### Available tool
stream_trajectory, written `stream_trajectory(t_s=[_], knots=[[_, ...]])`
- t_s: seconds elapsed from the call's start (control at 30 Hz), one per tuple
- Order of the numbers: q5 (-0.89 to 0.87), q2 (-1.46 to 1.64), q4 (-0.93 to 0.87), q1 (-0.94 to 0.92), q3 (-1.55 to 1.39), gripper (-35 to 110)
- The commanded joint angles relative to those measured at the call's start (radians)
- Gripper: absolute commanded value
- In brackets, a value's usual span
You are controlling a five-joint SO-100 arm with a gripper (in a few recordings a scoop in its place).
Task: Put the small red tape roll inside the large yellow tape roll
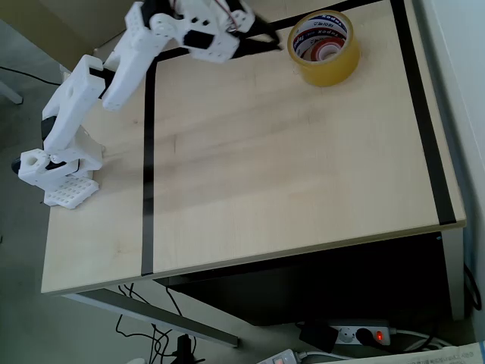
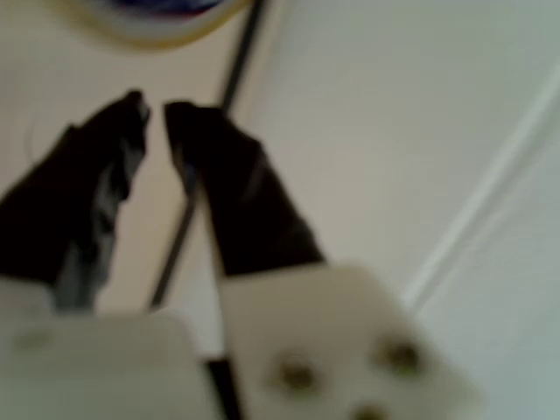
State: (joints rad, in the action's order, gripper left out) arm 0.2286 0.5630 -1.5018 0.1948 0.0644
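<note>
Currently: gripper (image 2: 155, 109), black fingers nearly together with a slim gap, holding nothing, hovering just left of the yellow tape roll (image 1: 324, 48) at the table's (image 1: 288, 167) far right. Red tape roll (image 1: 327, 50) lies inside the yellow roll.

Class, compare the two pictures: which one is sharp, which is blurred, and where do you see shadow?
Overhead view: sharp, evenly lit; the large yellow tape roll shows its printed core clearly, with the arm's faint shadow on the wooden table. Wrist view: blurred throughout; the black-fingered gripper looks soft-edged.
</note>
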Motion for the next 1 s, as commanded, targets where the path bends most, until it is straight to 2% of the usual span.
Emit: stream_trajectory(t_s=[0.0,0.07,0.27,0.47,0.5,0.6,0.67,0.8,0.97], knots=[[0.012,0.236,-0.21,-0.002,0.176,0],[0.012,0.282,-0.307,0.0,0.176,0],[-0.061,0.546,-0.308,-0.077,-0.061,0],[-0.061,0.942,-0.29,-0.176,-0.657,0],[-0.061,1.022,-0.233,-0.199,-0.831,0],[-0.063,1.378,0.16,-0.268,-1.519,0],[-0.063,1.56,0.351,-0.288,-1.853,0],[-0.091,1.761,0.591,-0.328,-2.241,0],[-0.144,1.907,0.724,-0.348,-2.497,0]])
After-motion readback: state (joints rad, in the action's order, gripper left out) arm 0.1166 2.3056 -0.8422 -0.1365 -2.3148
